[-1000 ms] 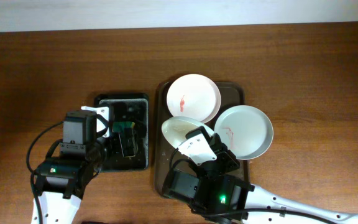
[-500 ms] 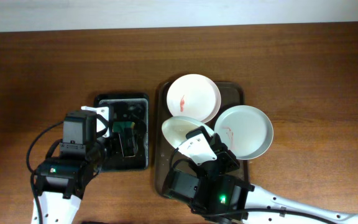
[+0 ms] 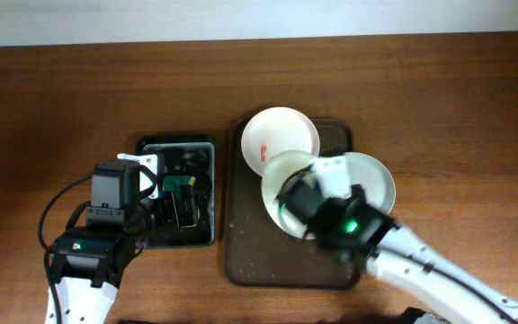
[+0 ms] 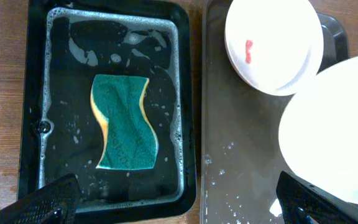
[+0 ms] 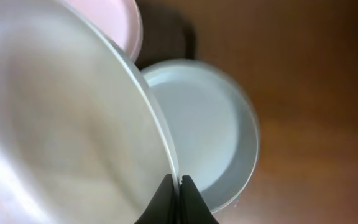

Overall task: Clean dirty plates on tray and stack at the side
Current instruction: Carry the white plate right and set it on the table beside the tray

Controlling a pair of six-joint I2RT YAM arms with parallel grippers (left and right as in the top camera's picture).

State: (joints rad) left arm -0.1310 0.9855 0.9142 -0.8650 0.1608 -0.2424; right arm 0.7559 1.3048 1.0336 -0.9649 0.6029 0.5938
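Observation:
The dark brown tray (image 3: 268, 261) lies at the middle. A white plate (image 3: 281, 137) with a red smear rests at its far end; it also shows in the left wrist view (image 4: 272, 43). A pale grey-green plate (image 3: 374, 184) lies at the tray's right edge. My right gripper (image 3: 306, 193) is shut on the rim of a second white plate (image 3: 275, 180), held tilted above the tray and overlapping the grey-green plate. In the right wrist view the fingers (image 5: 179, 186) pinch that rim (image 5: 61, 112) over the grey-green plate (image 5: 210, 130). My left gripper (image 4: 179, 196) is open and empty.
A smaller black tray (image 3: 147, 148) with soapy water holds a green-yellow sponge (image 4: 123, 121) to the left of the brown tray (image 4: 229, 155). My left arm (image 3: 106, 225) hovers over it. Bare wooden table lies all around.
My right arm has swung from the tray's front to its right side and carried the held white plate to the right, over the grey-green plate's edge. The left arm has not moved.

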